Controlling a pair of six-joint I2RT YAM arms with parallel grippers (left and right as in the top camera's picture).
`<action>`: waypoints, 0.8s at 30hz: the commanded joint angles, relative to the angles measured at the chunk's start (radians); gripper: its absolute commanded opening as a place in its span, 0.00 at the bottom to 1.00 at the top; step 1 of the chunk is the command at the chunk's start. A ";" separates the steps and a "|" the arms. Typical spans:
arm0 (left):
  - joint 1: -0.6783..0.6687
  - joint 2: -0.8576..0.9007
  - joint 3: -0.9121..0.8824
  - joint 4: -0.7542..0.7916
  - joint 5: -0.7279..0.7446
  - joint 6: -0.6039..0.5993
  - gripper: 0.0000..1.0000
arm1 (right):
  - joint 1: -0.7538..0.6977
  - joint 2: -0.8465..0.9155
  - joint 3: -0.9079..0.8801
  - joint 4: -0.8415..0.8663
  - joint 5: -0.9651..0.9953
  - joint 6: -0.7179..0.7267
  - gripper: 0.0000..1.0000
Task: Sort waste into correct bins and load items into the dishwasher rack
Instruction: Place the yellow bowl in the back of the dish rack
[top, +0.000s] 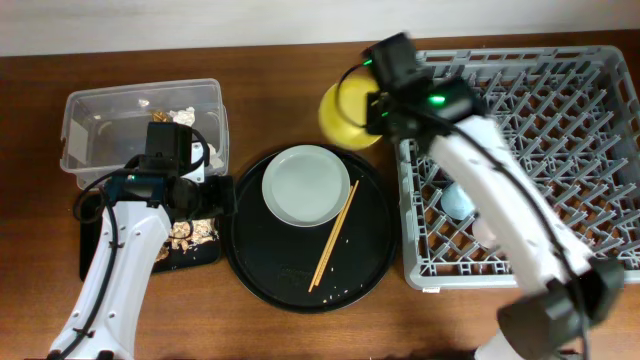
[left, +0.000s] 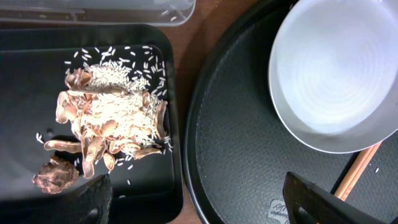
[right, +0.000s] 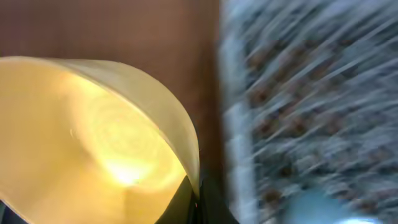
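1. Nearest the lens, the small yellow bowl (right: 93, 143) is clamped at its rim by the right hand (right: 199, 202), with its hollow turned toward the wrist camera.
2. From overhead, the bowl is seen held off the counter (top: 280, 90), just beside the left wall of the dishwasher rack (top: 560, 100); the rack is blurred in the right wrist view.
3. A light blue cup (top: 458, 200) is lodged among the rack's pegs, partly hidden by the right arm.
4. The fingers of the left hand (left: 205, 199) are spread wide apart, and nothing is held between them.
5. That hand is held above the seam where the flat black tray (left: 25, 93) meets the round black tray (left: 236, 155).
6. Tan food scraps (left: 112, 124), shell pieces mixed with rice grains, are piled in the flat tray.
7. The grey-green plate (left: 336, 68) is set on the round tray, with the chopsticks (left: 357, 171) laid beside it.
8. Behind the flat tray, the clear tub (top: 90, 110) is seen, with white tissue bits (top: 185, 105) inside.
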 joint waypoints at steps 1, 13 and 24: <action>0.004 -0.015 0.003 0.000 -0.006 -0.006 0.87 | -0.063 -0.028 0.009 0.041 0.280 -0.163 0.04; 0.004 -0.015 0.003 0.003 -0.006 -0.006 0.87 | -0.320 0.155 0.008 0.402 0.718 -0.495 0.04; 0.004 -0.015 0.003 0.003 -0.006 -0.006 0.87 | -0.339 0.389 0.001 0.329 0.792 -0.357 0.04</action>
